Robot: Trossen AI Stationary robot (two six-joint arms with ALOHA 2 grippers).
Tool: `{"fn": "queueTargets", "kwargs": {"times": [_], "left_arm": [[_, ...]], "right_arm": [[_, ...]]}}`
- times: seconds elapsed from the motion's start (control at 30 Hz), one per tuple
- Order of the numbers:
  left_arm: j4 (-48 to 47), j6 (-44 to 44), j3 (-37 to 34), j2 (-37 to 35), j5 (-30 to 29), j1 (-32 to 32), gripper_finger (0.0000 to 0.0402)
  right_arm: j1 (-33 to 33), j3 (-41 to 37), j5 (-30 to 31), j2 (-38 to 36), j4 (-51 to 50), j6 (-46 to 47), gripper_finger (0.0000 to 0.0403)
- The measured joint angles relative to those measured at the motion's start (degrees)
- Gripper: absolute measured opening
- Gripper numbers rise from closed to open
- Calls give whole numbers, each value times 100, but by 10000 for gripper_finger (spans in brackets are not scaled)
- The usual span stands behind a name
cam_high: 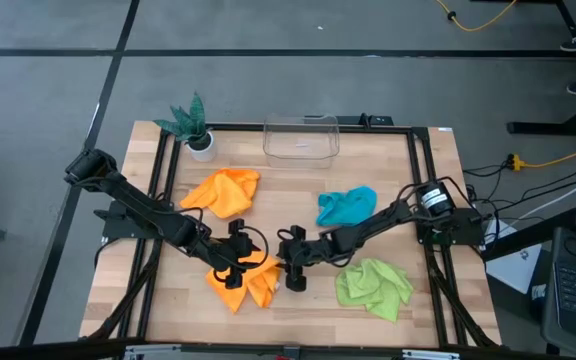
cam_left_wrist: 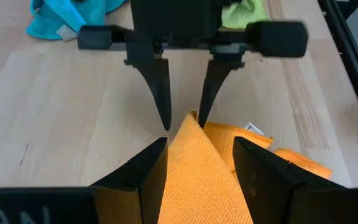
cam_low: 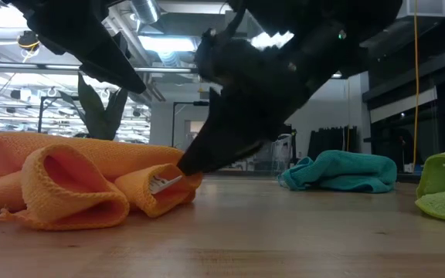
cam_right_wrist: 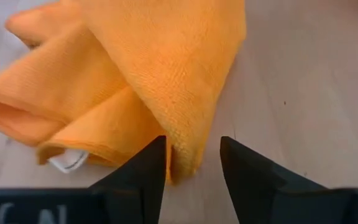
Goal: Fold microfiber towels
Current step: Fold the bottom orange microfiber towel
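Observation:
An orange microfiber towel (cam_high: 243,285) lies bunched in loose folds near the table's front middle, its white tag (cam_low: 159,182) showing. My right gripper (cam_right_wrist: 191,146) is down at the corner of the towel that points toward the table's right, open, with one finger on either side of it. My left gripper (cam_left_wrist: 201,155) stands open just above the same towel from the left, and I cannot see it touch the cloth. A second orange towel (cam_high: 223,190), a teal one (cam_high: 346,205) and a lime green one (cam_high: 373,285) lie crumpled on the table. My right gripper comes in slanting down from the table's right, its tips at the tabletop. The orange towel's folded corner (cam_right_wrist: 182,155) stands between the fingers. One finger (cam_right_wrist: 157,158) lies against the corner's side, and bare table shows between the cloth and the other finger. The towel rests on the table.
A small green plant in a white pot (cam_high: 196,130) stands at the far left and a clear plastic box (cam_high: 301,138) at the far middle. A dark frame (cam_high: 423,190) runs around the wooden tabletop. Bare wood lies between the towels.

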Motion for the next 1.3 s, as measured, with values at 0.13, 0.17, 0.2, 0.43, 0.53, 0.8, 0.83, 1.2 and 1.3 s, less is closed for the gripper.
{"fn": "queueTargets", "kwargs": {"times": [0.13, 0.17, 0.2, 0.43, 0.53, 0.8, 0.83, 1.2, 1.3], "left_arm": [[4, 0, 0, 0, 0, 0, 176], [4, 0, 0, 0, 1, 0, 176], [4, 0, 0, -1, 0, 0, 176], [4, 0, 0, -2, 2, 0, 176], [4, -4, 0, -2, 1, 0, 176], [4, -708, 0, -2, 4, 0, 176], [6, -708, 0, -2, 4, -2, 176], [10, -715, -2, -2, 4, -2, 176], [11, -711, -2, -2, -22, -2, 176]], "right_arm": [[-2, -4, 0, 127, 154, 16, 168], [-2, -4, 0, 126, 204, 16, 169], [-1, -4, 0, 122, 264, 10, 170], [-1, -4, -2, 99, 299, 17, 132], [-2, -3, -1, 99, 305, 10, 85], [-23, 492, -7, 53, -56, -884, 9], [-29, 646, -7, 13, -233, -1044, 7], [-46, 2761, 2059, -149, -3498, -2044, 5], [-48, 3234, 2378, -138, -4106, -2147, 5]]}}
